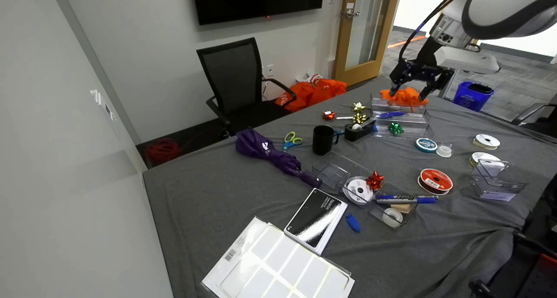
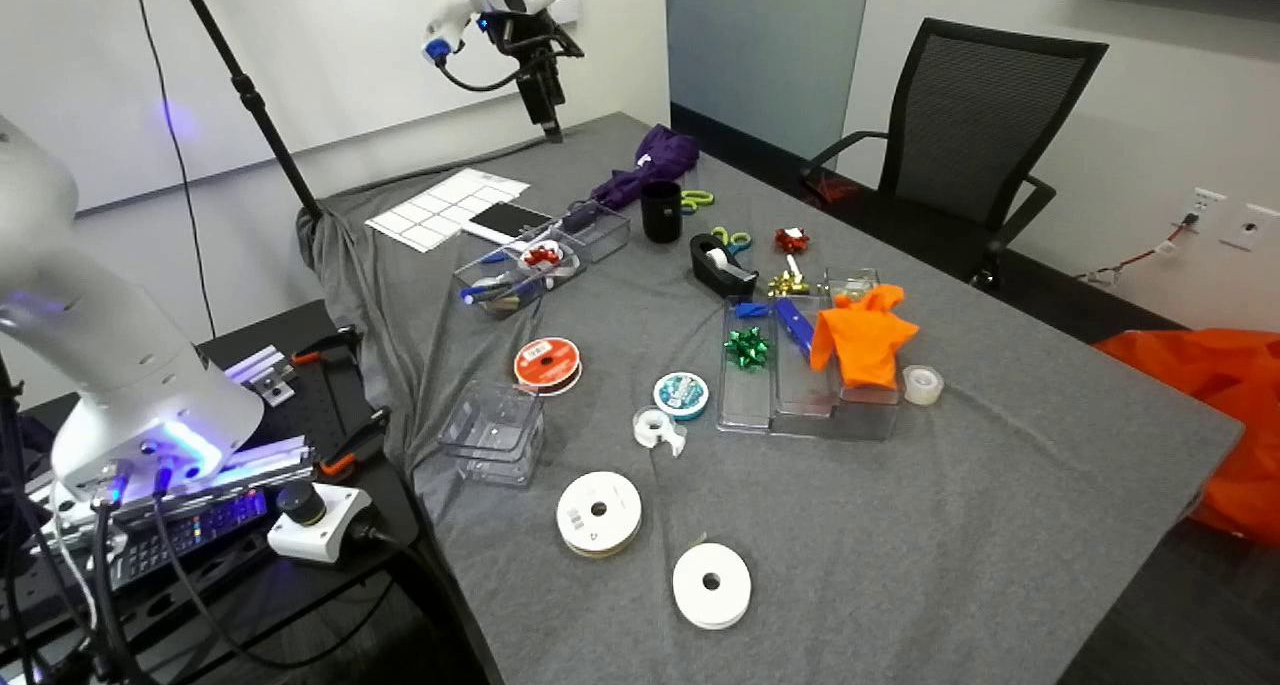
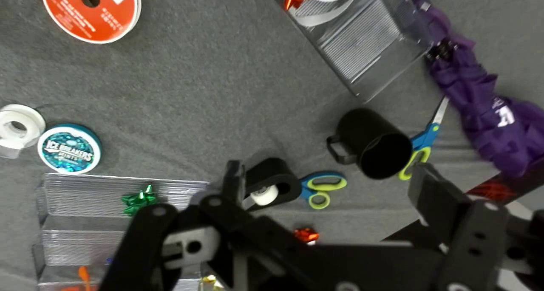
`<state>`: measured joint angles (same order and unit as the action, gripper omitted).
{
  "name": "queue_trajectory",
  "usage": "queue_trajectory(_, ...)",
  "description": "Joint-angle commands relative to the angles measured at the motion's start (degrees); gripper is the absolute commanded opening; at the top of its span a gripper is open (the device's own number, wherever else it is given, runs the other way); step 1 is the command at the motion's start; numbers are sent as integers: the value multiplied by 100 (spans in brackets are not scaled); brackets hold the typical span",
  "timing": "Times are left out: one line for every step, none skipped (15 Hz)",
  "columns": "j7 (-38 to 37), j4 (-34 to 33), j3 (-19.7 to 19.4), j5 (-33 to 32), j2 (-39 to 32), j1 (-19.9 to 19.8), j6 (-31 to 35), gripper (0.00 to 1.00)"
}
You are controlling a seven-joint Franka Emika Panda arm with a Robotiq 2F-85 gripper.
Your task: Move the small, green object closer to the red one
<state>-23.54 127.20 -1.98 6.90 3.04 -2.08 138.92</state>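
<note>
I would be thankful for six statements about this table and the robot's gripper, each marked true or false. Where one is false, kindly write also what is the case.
1. The gripper is open. True.
2. The purple umbrella is spread open. False: it is folded up.
3. The green bow lies in a clear tray. True.
4. A red bow touches the green bow. False: they lie apart.
5. The black mug lies on its side. False: it stands upright.
6. Two pairs of scissors show in the wrist view. True.
</note>
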Motion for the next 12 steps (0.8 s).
queue_trajectory(-254,-11,8,-149,-73,-37,101,100)
queue_trajectory(-377,-11,3,-204,-120,-44,152,100)
queue_trajectory(-422,-12,2,-211,-133,-45,168,100)
queue_trajectory(-435,-14,2,-211,-132,-45,173,100)
queue_trajectory(-442,-15,2,-211,-131,-46,177,100)
queue_trajectory(-444,-15,2,-210,-131,-46,179,100)
queue_trajectory(-556,8,-12,-212,-194,-63,254,100)
queue_trajectory(-574,-24,-38,-286,-282,-92,274,100)
queue_trajectory(-568,-85,-88,-290,-442,-134,383,100)
queue_trajectory(-561,-138,-141,-321,-574,-167,451,100)
queue_trajectory(-542,-222,-223,-352,-767,-217,546,100)
queue_trajectory(-532,-318,-308,-366,-953,-259,610,100)
